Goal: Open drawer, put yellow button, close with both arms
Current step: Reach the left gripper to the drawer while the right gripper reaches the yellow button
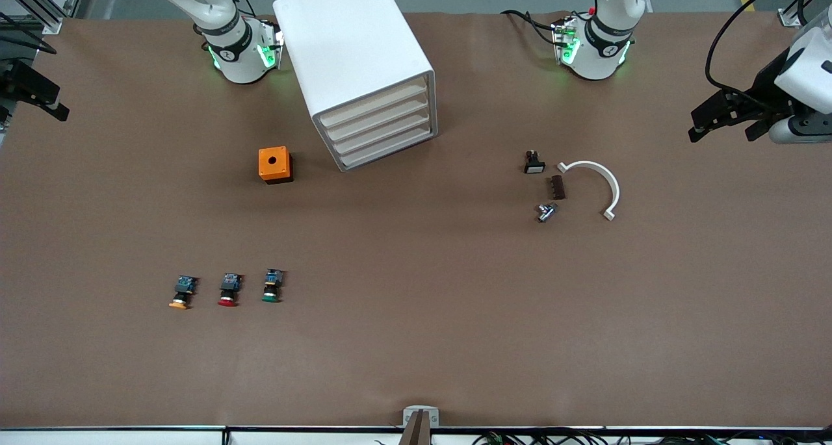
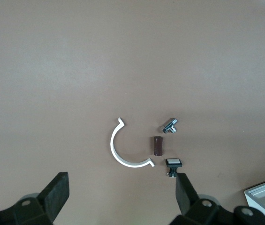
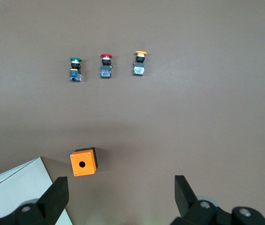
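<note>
The white cabinet [image 1: 354, 49] stands between the arm bases. Its topmost drawer [image 1: 376, 109] is shut, like the three below it. The yellow button [image 1: 181, 293] lies on the table toward the right arm's end, nearer to the front camera than the cabinet. It also shows in the right wrist view [image 3: 140, 63]. My right gripper [image 1: 32, 107] [image 3: 121, 197] hangs high over the table by the orange box, open and empty. My left gripper [image 1: 725, 132] [image 2: 123, 197] hangs high over the small parts at the left arm's end, open and empty.
A red-capped button [image 1: 229, 290] and a green-capped button [image 1: 272, 286] lie beside the yellow one. An orange box [image 1: 275, 164] sits beside the cabinet. A white curved clip [image 1: 595, 185], a brown piece [image 1: 558, 187], a metal fitting [image 1: 546, 212] and a black switch [image 1: 534, 163] lie together.
</note>
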